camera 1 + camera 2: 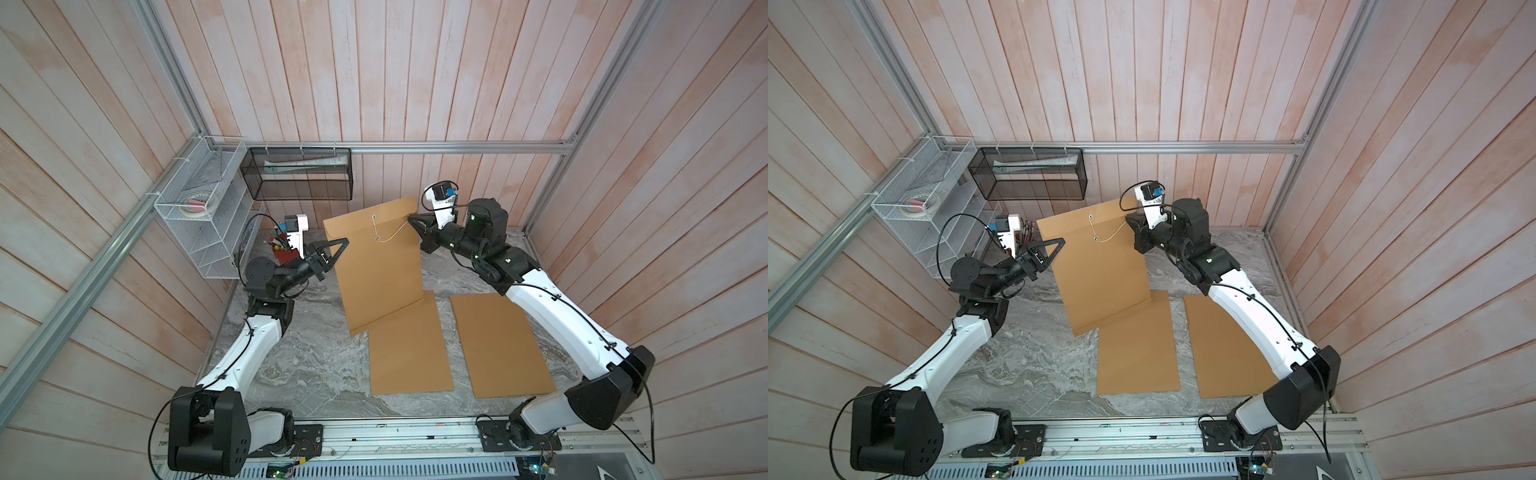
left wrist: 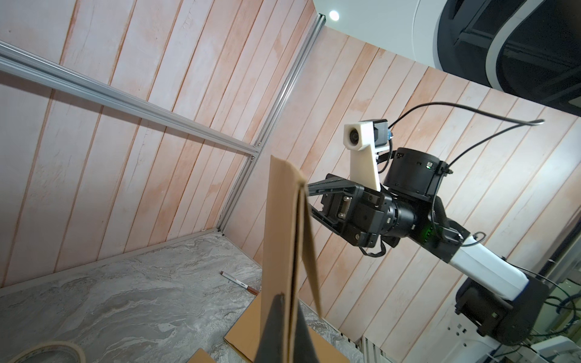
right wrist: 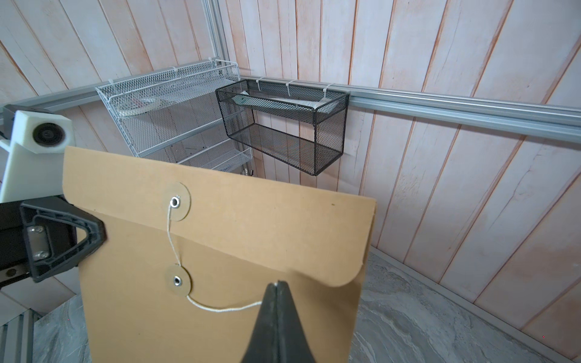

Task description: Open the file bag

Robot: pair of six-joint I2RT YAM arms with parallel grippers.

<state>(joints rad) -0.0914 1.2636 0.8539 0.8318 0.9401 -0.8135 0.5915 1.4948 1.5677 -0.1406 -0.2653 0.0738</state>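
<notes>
The file bag [image 1: 374, 266] is a brown kraft envelope held upright above the table in both top views [image 1: 1100, 270]. My left gripper [image 1: 345, 241] is shut on its left edge; in the left wrist view the fingertips [image 2: 288, 303] pinch the bag's body [image 2: 279, 235] edge-on. The flap [image 2: 309, 251] stands slightly away from the body. A white string [image 3: 220, 309] runs from the upper button [image 3: 175, 202] past the lower button [image 3: 178, 280]. My right gripper [image 3: 278, 283] is shut on the string's free end, beside the bag's right edge [image 1: 410, 217].
Two brown sheets [image 1: 409, 349] [image 1: 498, 345] lie flat on the marble table [image 1: 311, 365]. A white mesh rack [image 1: 199, 216] and a black mesh basket [image 1: 299, 174] hang at the back left. A red pen holder [image 1: 282, 251] stands behind my left wrist. A pen [image 2: 239, 283] lies on the table.
</notes>
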